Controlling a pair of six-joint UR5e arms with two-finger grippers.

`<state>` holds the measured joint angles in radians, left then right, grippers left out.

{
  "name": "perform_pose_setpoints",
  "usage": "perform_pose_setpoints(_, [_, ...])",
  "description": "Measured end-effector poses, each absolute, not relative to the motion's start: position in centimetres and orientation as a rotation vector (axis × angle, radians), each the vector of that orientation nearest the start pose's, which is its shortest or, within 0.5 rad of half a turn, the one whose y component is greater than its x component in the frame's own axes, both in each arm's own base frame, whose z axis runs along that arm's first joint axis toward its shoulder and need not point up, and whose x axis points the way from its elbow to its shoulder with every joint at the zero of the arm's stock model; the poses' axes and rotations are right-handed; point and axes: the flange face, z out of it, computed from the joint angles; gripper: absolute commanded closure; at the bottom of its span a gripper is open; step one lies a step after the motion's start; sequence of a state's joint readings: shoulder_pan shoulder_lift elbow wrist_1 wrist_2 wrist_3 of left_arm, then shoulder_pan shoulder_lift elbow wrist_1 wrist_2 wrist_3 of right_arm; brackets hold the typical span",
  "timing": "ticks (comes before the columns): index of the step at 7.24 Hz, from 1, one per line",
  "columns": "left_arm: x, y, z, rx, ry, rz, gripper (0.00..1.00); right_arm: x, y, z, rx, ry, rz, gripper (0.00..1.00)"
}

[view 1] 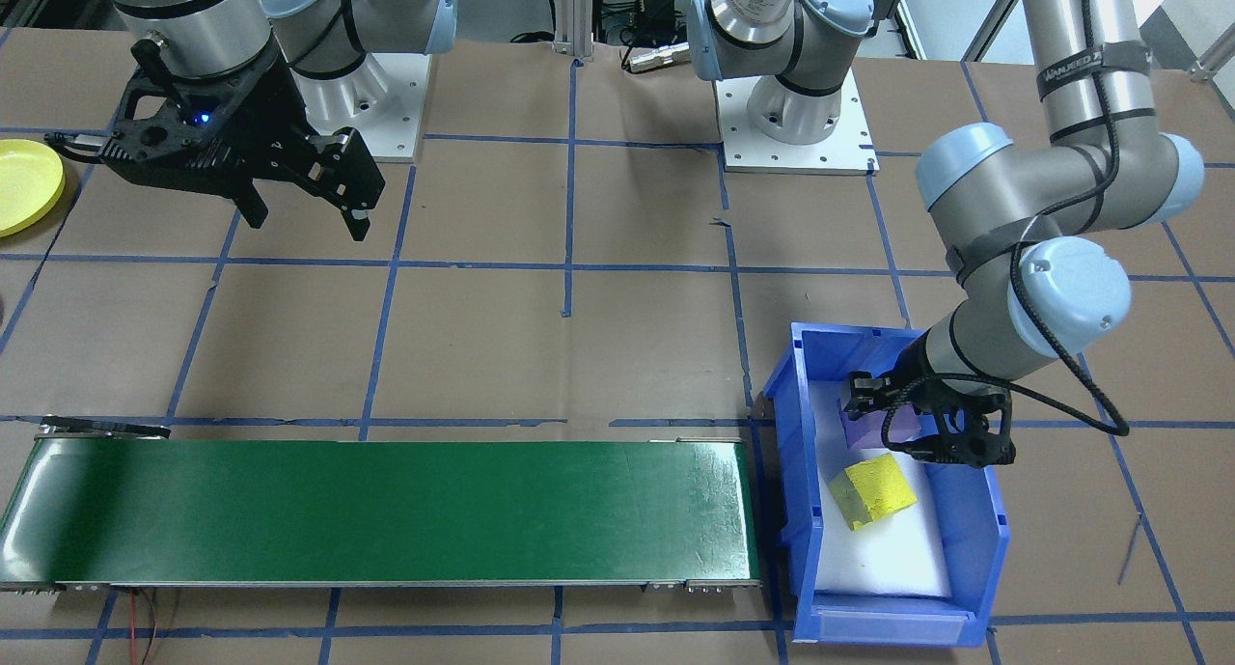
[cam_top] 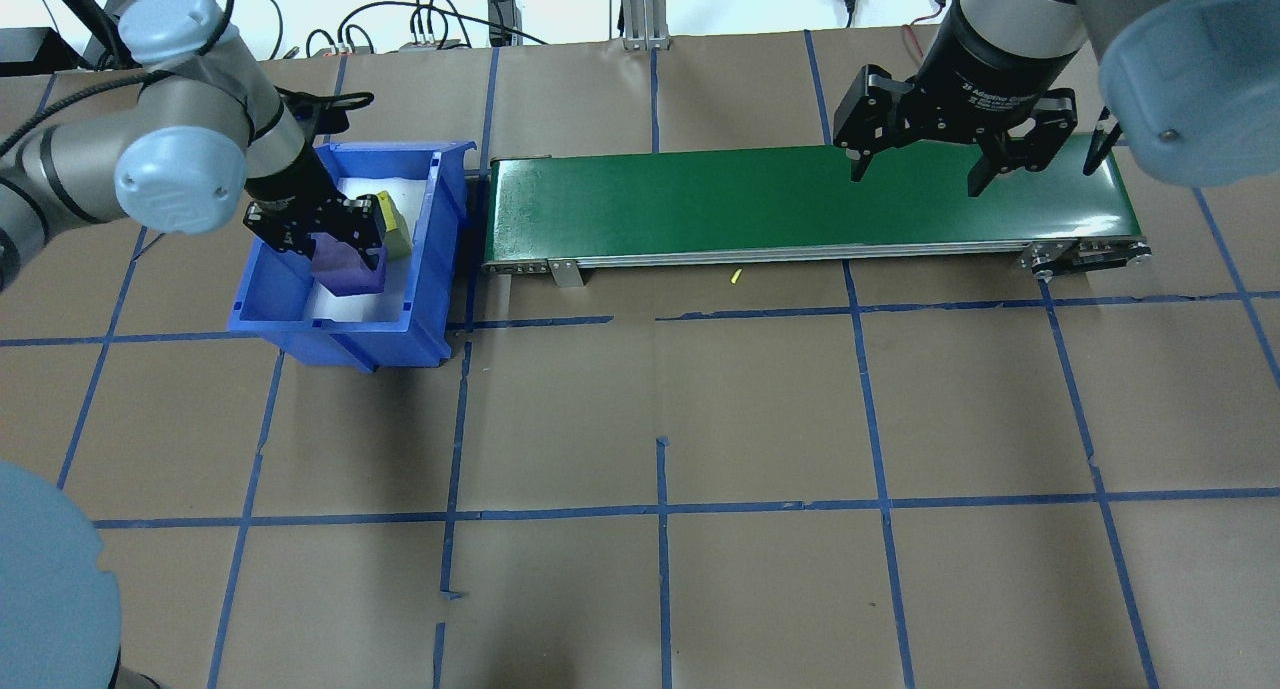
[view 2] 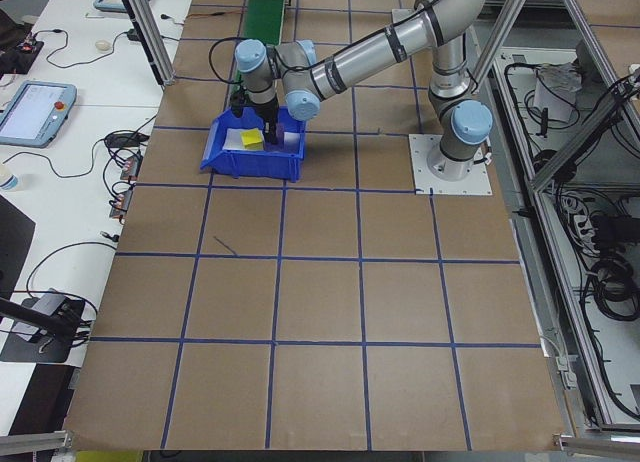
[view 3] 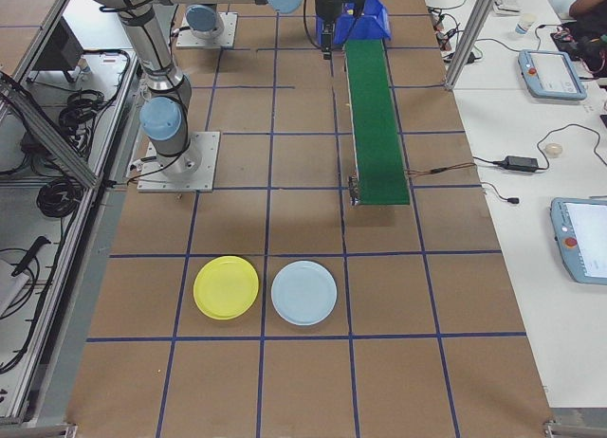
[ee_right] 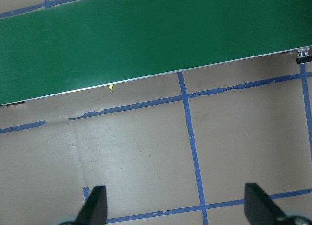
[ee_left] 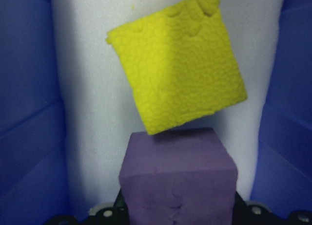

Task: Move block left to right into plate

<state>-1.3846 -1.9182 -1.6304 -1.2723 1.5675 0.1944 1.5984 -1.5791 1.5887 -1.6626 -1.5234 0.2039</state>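
A purple foam block (ee_left: pixel 178 176) sits between the fingers of my left gripper (cam_top: pixel 340 249), which is shut on it inside the blue bin (cam_top: pixel 300 319). A yellow foam block (view 1: pixel 871 491) lies tilted on the bin's white liner just beyond the purple one, apart from the gripper. My right gripper (cam_top: pixel 920 174) hangs open with nothing in it, over the table beside the green conveyor belt (cam_top: pixel 800 204). The yellow plate (view 3: pixel 226 287) lies on the table past the belt's right end, and its edge shows in the front-facing view (view 1: pixel 24 184).
A light blue plate (view 3: pixel 303 293) lies beside the yellow one. The belt runs from the bin toward the plates. Brown table paper with blue tape lines surrounds everything. Both arm bases (view 1: pixel 796 115) stand behind the belt.
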Motion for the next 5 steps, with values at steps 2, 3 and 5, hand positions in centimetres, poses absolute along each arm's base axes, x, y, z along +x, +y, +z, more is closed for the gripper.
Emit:
perform_pose_setpoints(2, [-3.7,-61.6,35.6,0.014,3.151,0.099,0.84,15.2,-49.2,49.2,0.269,3.073,-0.114,0.0])
perform_pose_setpoints(3, [-6.5,-61.6,37.6,0.025,3.12,0.056,0.84,15.2,-49.2,49.2,0.269,3.073,-0.114,0.0])
perform_pose_setpoints(5, [-13.5,-62.0,38.6,0.063,3.071,-0.014,0.84,15.2,-49.2,49.2,0.269,3.073,-0.114,0.0])
